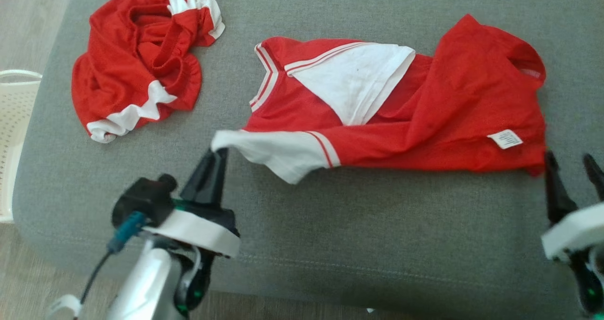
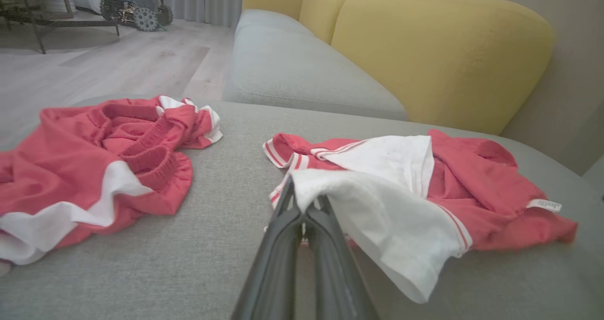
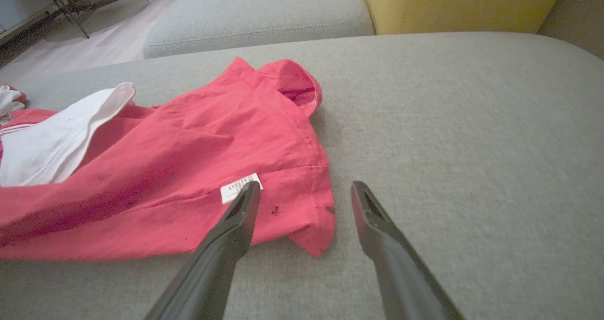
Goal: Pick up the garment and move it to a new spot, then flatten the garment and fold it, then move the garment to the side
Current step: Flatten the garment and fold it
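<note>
Your left claw (image 1: 220,151), lower left of frame, is pinched tight on the white sleeve (image 1: 278,150) of the red jersey (image 1: 424,117), which lies spread mid-frame on the grey cushion (image 1: 330,225). Your right claw (image 1: 569,162), lower right, stands wide, holding nothing, just beside the jersey's hem corner. Bunched red shorts (image 1: 137,60) sit upper left.

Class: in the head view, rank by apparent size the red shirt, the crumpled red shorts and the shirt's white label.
1. red shirt, largest.
2. crumpled red shorts, bunched up, so they look smaller.
3. white label, smallest.
</note>
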Tool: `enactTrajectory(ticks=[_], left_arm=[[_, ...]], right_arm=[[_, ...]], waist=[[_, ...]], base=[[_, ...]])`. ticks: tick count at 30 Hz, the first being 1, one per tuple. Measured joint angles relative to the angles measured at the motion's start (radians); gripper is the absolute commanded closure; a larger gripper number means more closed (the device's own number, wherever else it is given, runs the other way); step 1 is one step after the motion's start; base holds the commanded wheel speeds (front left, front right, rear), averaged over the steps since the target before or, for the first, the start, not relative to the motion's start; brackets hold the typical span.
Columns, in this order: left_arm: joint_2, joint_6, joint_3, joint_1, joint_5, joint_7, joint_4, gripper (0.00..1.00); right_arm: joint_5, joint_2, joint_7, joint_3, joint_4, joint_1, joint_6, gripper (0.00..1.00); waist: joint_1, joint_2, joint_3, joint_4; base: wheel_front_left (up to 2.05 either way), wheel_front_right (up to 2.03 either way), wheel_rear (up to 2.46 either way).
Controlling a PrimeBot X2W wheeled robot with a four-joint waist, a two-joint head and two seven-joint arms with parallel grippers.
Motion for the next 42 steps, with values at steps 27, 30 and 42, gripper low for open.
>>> enactTrajectory(ticks=[27, 30, 42], left_arm=[[-0.046, -0.054, 0.169, -0.016, 0.074, 0.0, 0.024, 1.0], [-0.049, -0.062, 0.173, -0.016, 0.08, 0.0, 0.029, 1.0], [-0.058, -0.074, 0.199, -0.016, 0.096, 0.0, 0.046, 1.0]], right_arm=[[-0.008, -0.061, 0.019, 0.103, 0.281, -0.176, 0.0, 0.0], [-0.011, -0.064, -0.003, 0.107, 0.318, -0.196, 0.0, 0.4], [0.013, -0.075, -0.062, 0.153, 0.402, -0.233, 0.0, 1.0]], waist=[[0.0, 0.0, 0.058, 0.008], [0.0, 0.0, 0.055, 0.007], [0.0, 0.0, 0.035, -0.009]], base=[[0.0, 0.0, 0.0], [0.0, 0.0, 0.0], [0.0, 0.0, 0.0]])
